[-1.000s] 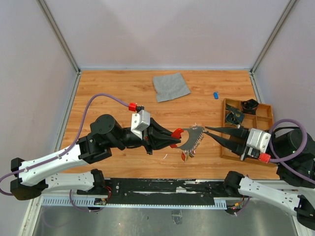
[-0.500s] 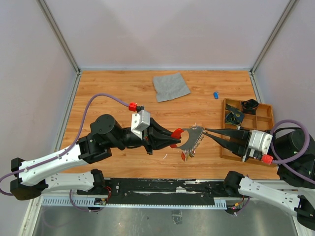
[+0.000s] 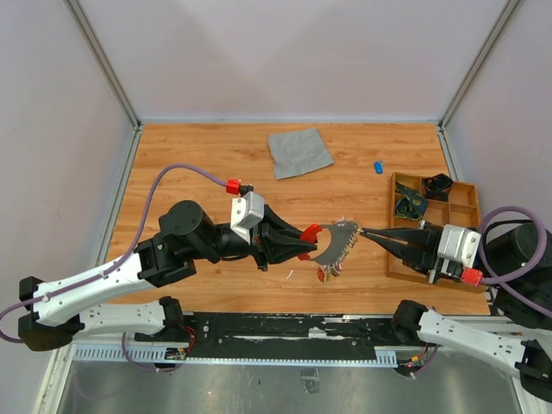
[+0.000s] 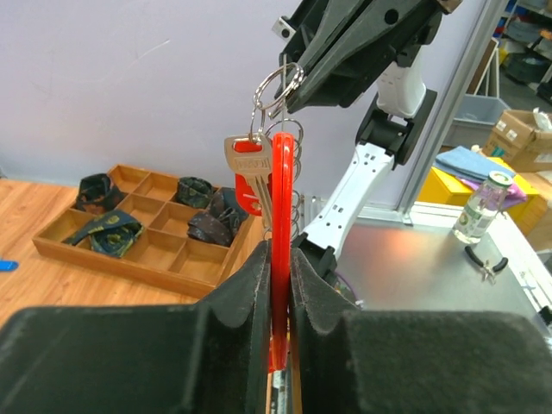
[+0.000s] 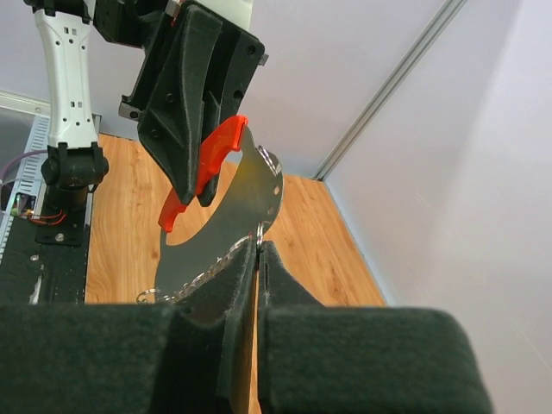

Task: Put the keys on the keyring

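My left gripper [image 3: 304,242] is shut on the keyring's red loop [image 3: 309,235] and holds it above the table. In the left wrist view the keyring [image 4: 282,185] stands edge-on between the fingers [image 4: 250,293]. A silvery curved plate [image 3: 338,241] with small metal rings along its edge hangs from the red part [image 5: 205,166]. Keys [image 3: 327,272] dangle below it, and one silvery key [image 4: 248,172] shows beside a red head. My right gripper [image 3: 363,231] is shut on a small metal ring [image 5: 260,231] at the plate's edge; that ring also shows in the left wrist view [image 4: 274,86].
A grey cloth square [image 3: 299,152] lies at the back middle. A small blue object [image 3: 378,166] lies on the wood near the back right. A wooden compartment tray [image 3: 466,193] with dark items stands at the right, beside my right arm.
The right wrist has rolled and shifted slightly right, and its fingers look closer together at the ring. The left arm and the keyring have stayed put.
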Controlling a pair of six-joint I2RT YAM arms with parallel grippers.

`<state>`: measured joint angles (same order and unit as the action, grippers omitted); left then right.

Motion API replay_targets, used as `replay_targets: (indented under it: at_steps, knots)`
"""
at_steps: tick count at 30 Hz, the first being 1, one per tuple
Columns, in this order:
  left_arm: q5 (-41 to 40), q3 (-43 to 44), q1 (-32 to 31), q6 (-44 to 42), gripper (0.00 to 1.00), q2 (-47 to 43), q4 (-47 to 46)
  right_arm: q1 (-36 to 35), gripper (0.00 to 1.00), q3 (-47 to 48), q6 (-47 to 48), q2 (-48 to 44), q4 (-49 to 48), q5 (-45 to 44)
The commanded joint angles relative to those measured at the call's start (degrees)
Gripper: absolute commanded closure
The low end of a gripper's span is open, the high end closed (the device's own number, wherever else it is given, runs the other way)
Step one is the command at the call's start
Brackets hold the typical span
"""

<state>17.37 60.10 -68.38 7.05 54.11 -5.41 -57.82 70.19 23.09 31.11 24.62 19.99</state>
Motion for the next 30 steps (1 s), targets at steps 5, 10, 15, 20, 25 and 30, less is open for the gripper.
replay_targets:
  at_steps: [5,10,15,20,25,30]
  knots:
    - [-0.93,3.03,0.50,2.08,0.67,2.86,-1.02,0.34,1.00,8.37,-1.67,4.10,11.25,-0.63]
    - [-2.28,3.00,0.73,1.97,0.60,3.07,-0.85,0.34,1.00,10.54,-4.15,5.19,14.57,-3.02]
    - [-6.14,3.04,0.76,0.39,0.52,2.27,0.77,0.34,1.00,12.12,-7.45,6.95,16.86,-4.61]
    - [-10.40,4.53,0.74,-2.09,0.39,1.50,4.05,0.35,1.00,14.59,-13.51,10.52,20.45,-7.60]
    - [-11.54,5.80,0.72,-4.20,0.37,1.60,6.92,0.34,1.00,17.45,-17.10,16.47,26.86,-10.63]
    - [-9.30,5.68,0.70,-5.47,0.54,1.79,8.45,0.34,1.00,14.75,-17.17,16.38,22.89,-9.17]
